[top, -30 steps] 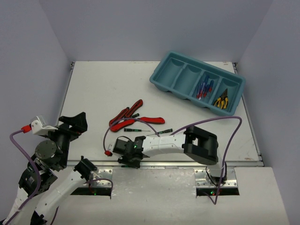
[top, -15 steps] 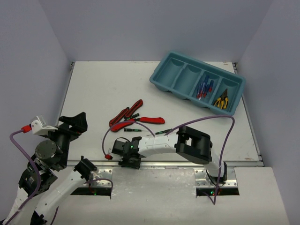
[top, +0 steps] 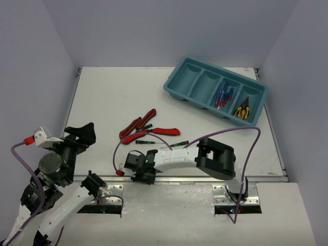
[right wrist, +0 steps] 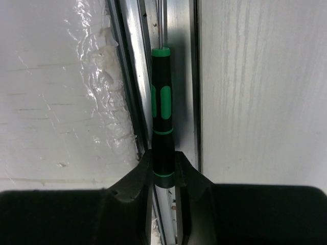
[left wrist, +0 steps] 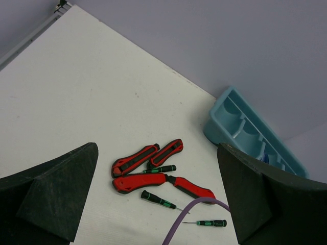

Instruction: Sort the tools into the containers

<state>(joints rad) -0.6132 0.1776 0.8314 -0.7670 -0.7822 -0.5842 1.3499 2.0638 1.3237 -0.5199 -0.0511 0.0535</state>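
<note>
Fingers of the right gripper (right wrist: 163, 162) pinch the handle end of a green screwdriver (right wrist: 162, 109), which lies along the metal rail (right wrist: 181, 76) at the near edge of the table (top: 102, 97). The left gripper (top: 82, 134) hangs wide open, holding nothing. Farther on, red cutters (top: 137, 126) and three loose screwdrivers (top: 145, 142) lie mid-table. At the back, the tray (top: 177, 88) holds blue screwdrivers (top: 223, 96) in its third compartment and pliers (top: 242, 110) in its rightmost.

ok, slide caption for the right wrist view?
Right gripper pinching the handle of a black-and-green screwdriver lying along the metal rail.
</note>
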